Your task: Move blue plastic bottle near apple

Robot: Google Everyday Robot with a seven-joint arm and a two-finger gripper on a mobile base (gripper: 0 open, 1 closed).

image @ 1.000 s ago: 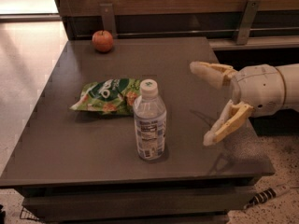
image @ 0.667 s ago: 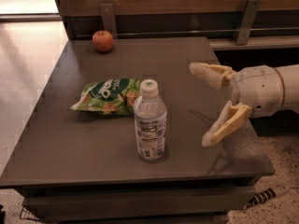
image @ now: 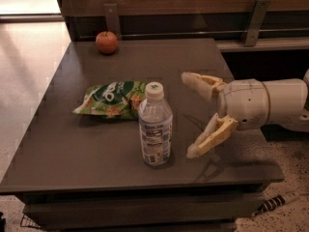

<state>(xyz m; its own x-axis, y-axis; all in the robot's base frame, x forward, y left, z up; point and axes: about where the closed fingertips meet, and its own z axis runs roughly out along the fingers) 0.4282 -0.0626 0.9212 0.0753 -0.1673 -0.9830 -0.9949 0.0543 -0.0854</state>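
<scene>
While the clear, white-capped blue plastic bottle (image: 155,127) is standing upright near the front of the dark table (image: 72,149), we are holding our gripper (image: 189,115) just beside it, cream fingers (image: 212,137) spread wide, empty. A crinkly green snack bag (image: 112,99) is lying between it and the round red apple (image: 106,42) at the far edge.

The tabletop (image: 87,144) bears the apple (image: 106,42), a snack bag (image: 112,99) and the upright blue plastic bottle (image: 155,127). The gripper (image: 189,115) hovers over its right side, fingers spread.
</scene>
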